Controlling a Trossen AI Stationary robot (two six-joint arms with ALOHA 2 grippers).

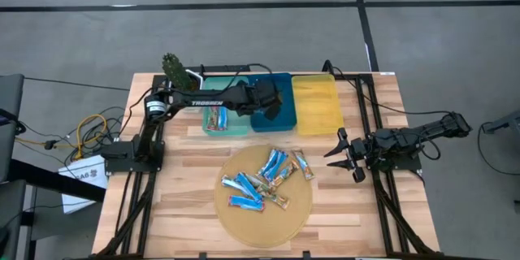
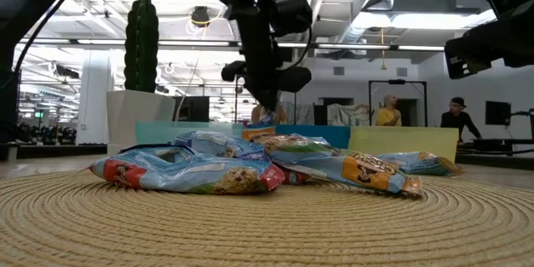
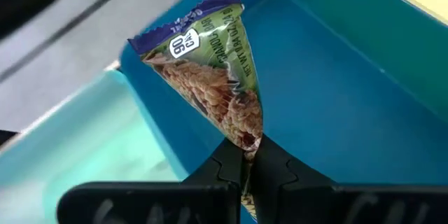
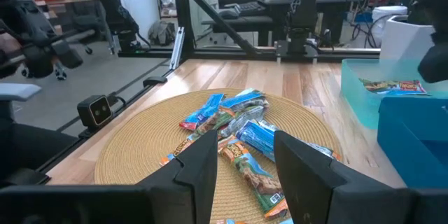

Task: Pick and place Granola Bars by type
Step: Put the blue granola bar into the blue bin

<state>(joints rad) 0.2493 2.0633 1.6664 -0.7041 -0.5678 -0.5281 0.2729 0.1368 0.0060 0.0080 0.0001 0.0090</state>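
Observation:
My left gripper (image 3: pixel 245 155) is shut on a green-and-purple wrapped granola bar (image 3: pixel 210 70) above the blue tray (image 3: pixel 336 98); in the high view it stands over that tray (image 1: pixel 268 101). Several more granola bars (image 1: pixel 264 180), mostly blue-white, lie heaped on the round woven mat (image 1: pixel 244 223). At least one bar (image 1: pixel 215 118) lies flat in the teal tray (image 1: pixel 231 128). My right gripper (image 1: pixel 341 153) waits open at the table's right side, its fingers pointing toward the mat, nothing between them (image 4: pixel 245 134). My left gripper pinches one end of the bar's wrapper (image 3: pixel 246 129) between its two fingers. The fingers slant down from the table's left side. The bar sticks out beyond the fingertips, lifted clear above the blue tray's floor.
A yellow tray (image 1: pixel 317 104) stands right of the blue one along the far edge. A dark green cactus-like plant (image 1: pixel 175 69) stands at the far left corner. Black frame rails (image 1: pixel 382 203) run along both table sides. People show in the room beyond (image 2: pixel 388 110).

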